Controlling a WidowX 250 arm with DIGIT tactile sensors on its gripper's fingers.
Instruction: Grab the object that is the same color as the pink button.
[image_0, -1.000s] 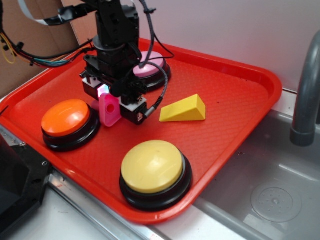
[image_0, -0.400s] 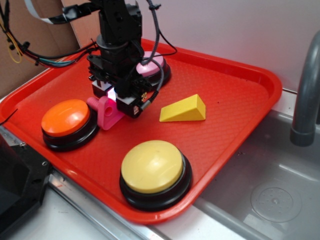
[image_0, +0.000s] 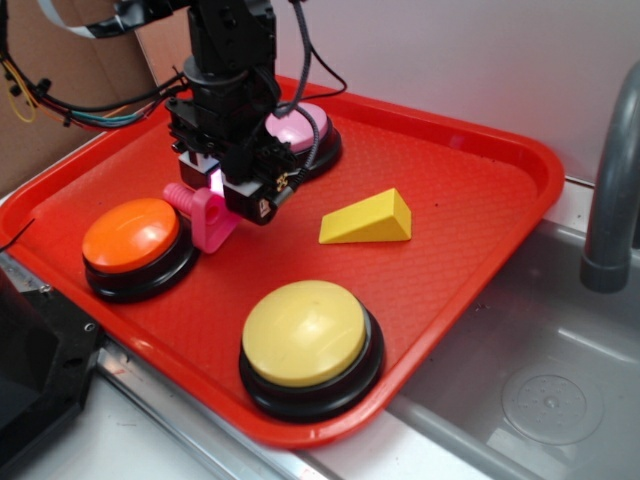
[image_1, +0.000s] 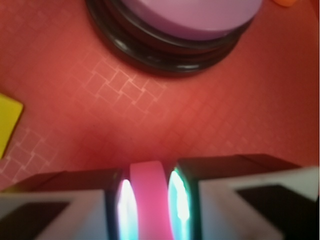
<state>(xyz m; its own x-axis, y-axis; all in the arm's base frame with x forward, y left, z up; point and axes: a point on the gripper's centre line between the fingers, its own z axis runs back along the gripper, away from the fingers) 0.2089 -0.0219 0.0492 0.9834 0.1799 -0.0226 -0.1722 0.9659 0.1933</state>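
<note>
**Claw clamped on the pink piece, above the tray**

From the left of the exterior view, the orange button sat at the tray's near-left edge. Just beside it, the pink piece hung tilted, its peg pointing left and its lower corner low over the red tray; whether it touched could not be told. The claw was closed on the piece's upper edge, so the piece lay directly below and between the pads, long axis running downward. The wrist view confirmed it: a pink strip pinched between two glowing pads. Behind stood the pink button; rightward, the yellow wedge, then the yellow button. A straight lift appeared to be all that remained.
</note>
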